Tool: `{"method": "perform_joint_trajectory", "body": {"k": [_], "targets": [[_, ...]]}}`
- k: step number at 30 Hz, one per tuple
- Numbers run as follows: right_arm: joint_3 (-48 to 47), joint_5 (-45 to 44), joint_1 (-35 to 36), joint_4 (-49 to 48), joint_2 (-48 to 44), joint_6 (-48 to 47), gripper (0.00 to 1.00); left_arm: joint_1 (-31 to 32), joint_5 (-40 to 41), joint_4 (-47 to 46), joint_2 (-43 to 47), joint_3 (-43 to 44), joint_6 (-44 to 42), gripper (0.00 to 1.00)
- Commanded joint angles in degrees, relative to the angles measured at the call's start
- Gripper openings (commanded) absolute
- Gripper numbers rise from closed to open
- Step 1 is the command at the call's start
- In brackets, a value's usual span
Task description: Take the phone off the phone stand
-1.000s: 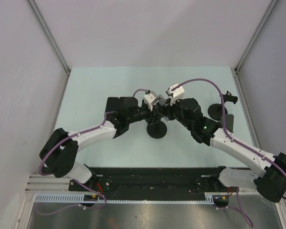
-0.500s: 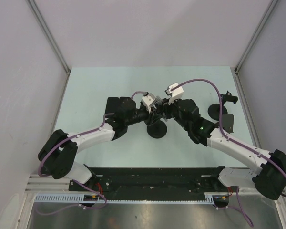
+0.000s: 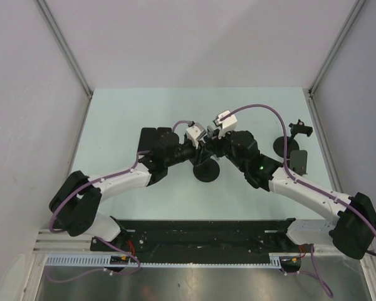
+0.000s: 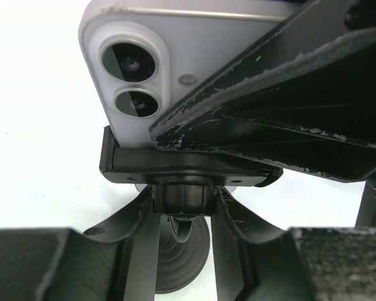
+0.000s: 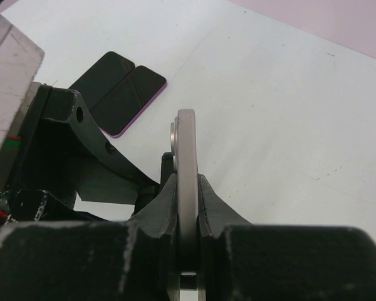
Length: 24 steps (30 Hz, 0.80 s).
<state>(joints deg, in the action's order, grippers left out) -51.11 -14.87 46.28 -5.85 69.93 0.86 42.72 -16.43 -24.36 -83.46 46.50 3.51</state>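
From above, you see both arms meeting at mid-desk point(image 3: 131, 113) over the phone stand point(image 3: 207, 172), whose round black base shows just below them. The left tool point(image 3: 199, 150) and right tool point(image 3: 212, 149) are nose to nose, and the wrist cameras hide what they grip. Well off to the right stands a second stand point(image 3: 287, 145), with a dark flat slab point(image 3: 299, 162) lying beside it.

Your left wrist view shows the phone point(image 4: 194, 50) from behind, twin lenses upper left, its lower edge seated in the stand's black cradle point(image 4: 182, 166). The left tool's fingers point(image 4: 138, 219) are closed in around the stand's neck below the cradle, touching it on both sides. The right tool's scuffed finger point(image 4: 282, 94) crosses the phone's back and blocks most of the right half.

Your right wrist view has the phone edge-on and upright, pinched between that tool's two narrowly parted fingers point(image 5: 210, 200). The left tool's body crowds the left side; beyond it, two dark phones point(image 5: 116, 91) lie flat side by side.
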Motion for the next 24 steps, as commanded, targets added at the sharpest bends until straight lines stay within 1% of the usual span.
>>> {"method": "perform_joint_trajectory", "body": {"k": [1,6,11,14,15,18,21,24], "targets": [[0.57,-1.12,0.21,2.94,-4.27,2.3,0.0,-3.33,11.32,-0.34,1.46,-1.94,6.22,0.0],[1.19,-4.19,0.3,5.58,-7.35,1.42,0.0,-5.54,13.7,1.06,2.07,-2.38,8.71,0.0],[1.28,-8.5,0.21,5.5,-8.06,1.59,0.0,-5.63,12.56,1.33,2.25,-2.64,8.97,0.01],[1.28,-12.71,0.21,5.23,-7.88,3.61,0.0,-5.63,12.47,1.42,2.69,-3.43,9.06,0.0],[1.28,-15.6,0.3,5.23,-7.88,4.32,0.0,-5.63,12.56,1.42,2.86,-3.7,9.32,0.0],[1.28,-20.7,0.21,5.49,-7.79,6.78,0.0,-5.63,12.65,1.33,3.83,-5.36,10.72,0.01],[1.28,-23.79,0.12,5.58,-7.7,8.36,0.0,-5.63,12.65,1.33,4.53,-7.21,13.01,0.0],[1.28,-24.85,0.12,5.14,-7.7,8.54,0.0,-5.63,13.7,1.33,4.97,-8.53,14.77,0.0]]}}
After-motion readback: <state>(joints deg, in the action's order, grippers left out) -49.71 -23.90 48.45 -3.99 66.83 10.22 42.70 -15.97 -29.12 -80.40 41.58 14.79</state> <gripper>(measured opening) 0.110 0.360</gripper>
